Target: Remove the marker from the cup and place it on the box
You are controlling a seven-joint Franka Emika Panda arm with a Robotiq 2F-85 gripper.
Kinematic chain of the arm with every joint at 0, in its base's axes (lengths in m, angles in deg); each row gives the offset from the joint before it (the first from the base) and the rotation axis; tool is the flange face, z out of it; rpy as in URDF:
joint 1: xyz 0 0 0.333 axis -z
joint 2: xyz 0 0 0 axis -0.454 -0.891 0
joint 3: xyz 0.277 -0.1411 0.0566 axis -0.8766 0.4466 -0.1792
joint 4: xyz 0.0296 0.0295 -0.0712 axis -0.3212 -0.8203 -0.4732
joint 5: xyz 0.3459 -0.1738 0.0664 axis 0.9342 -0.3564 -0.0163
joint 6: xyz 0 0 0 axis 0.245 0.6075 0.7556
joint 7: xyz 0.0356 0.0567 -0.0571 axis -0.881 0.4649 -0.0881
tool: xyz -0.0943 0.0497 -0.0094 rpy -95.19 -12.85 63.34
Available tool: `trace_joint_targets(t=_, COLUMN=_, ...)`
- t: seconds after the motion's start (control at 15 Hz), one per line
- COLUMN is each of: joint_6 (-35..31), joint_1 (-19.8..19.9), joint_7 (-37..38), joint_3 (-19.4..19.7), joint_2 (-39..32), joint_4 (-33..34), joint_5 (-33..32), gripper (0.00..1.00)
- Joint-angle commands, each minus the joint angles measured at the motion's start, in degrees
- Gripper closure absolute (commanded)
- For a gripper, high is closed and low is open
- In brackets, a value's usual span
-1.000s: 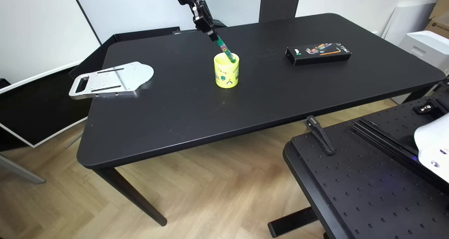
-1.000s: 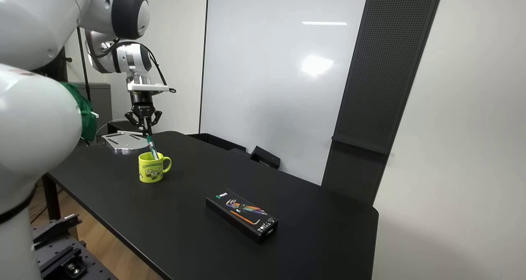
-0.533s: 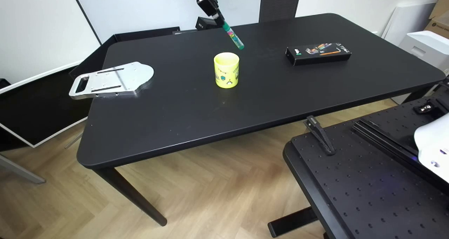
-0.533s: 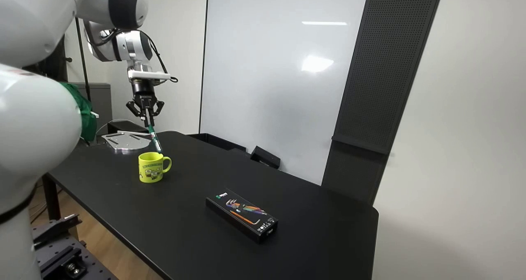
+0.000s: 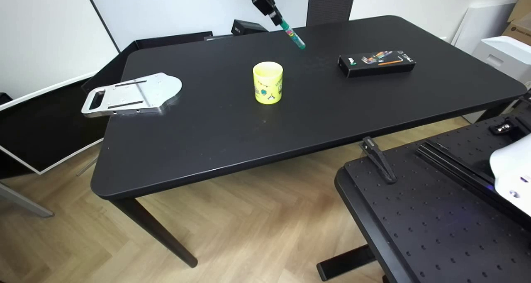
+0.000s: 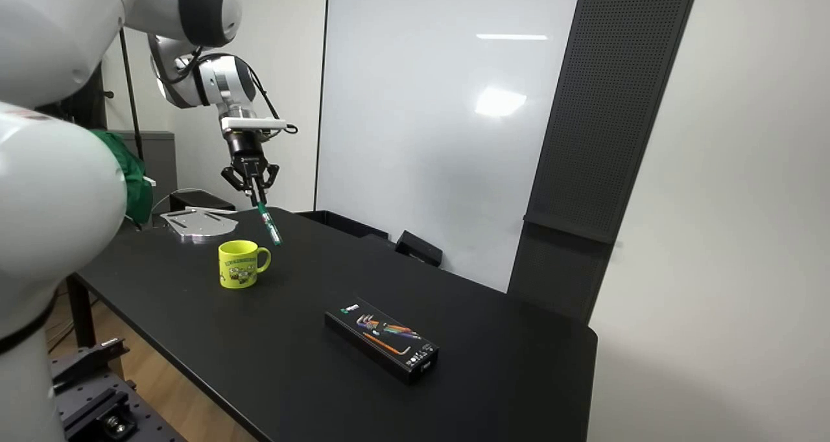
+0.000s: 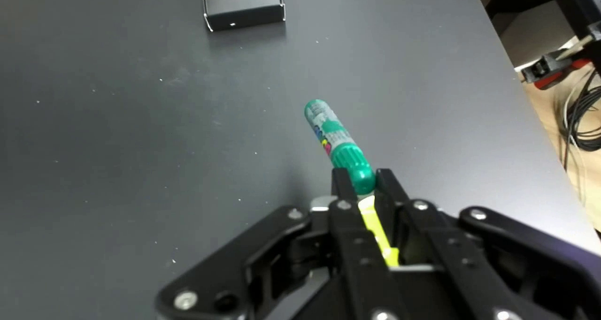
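Black 2-fingered gripper [image 7: 362, 178] of mine grasps the slim teal-green plastic marker [image 7: 336, 138], likely light and stiff, sensibly by its ribbed end.

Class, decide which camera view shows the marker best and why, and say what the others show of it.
The wrist view: the marker is largest there, its ribbed green end gripped by the end effector and its printed barrel visible. Both exterior views show it small and tilted, apart from the cup.
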Motion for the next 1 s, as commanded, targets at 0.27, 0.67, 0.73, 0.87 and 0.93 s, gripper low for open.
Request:
trace_joint_targets(t=0.27, joint_6=-5.02, joint_1=4.81, joint_7=-0.85, joint_3=1.81, joint_2=2.33, joint_4=-6.82, joint_5=-4.75, gripper=0.96)
trace_joint_targets(t=0.67, joint_6=-7.79, joint_1=9.28, joint_7=-0.27, joint_3=2.52, joint_2=4.13, joint_4=-11.44, joint_5=-6.34, gripper=0.96)
trace_joint_targets(t=0.73, joint_6=-8.28, joint_1=10.04, joint_7=-0.08, joint_3=2.71, joint_2=4.61, joint_4=-12.33, joint_5=-6.43, gripper=0.96)
trace_joint_targets(t=0.87, joint_6=-9.51, joint_1=11.38, joint_7=0.36, joint_3=3.39, joint_2=5.63, joint_4=-14.56, joint_5=-7.42, gripper=0.96)
trace_joint_targets(t=0.93, joint_6=-10.13, joint_1=12.11, joint_7=0.53, joint_3=3.61, joint_2=6.12, joint_4=-15.54, joint_5=-7.75, gripper=0.96)
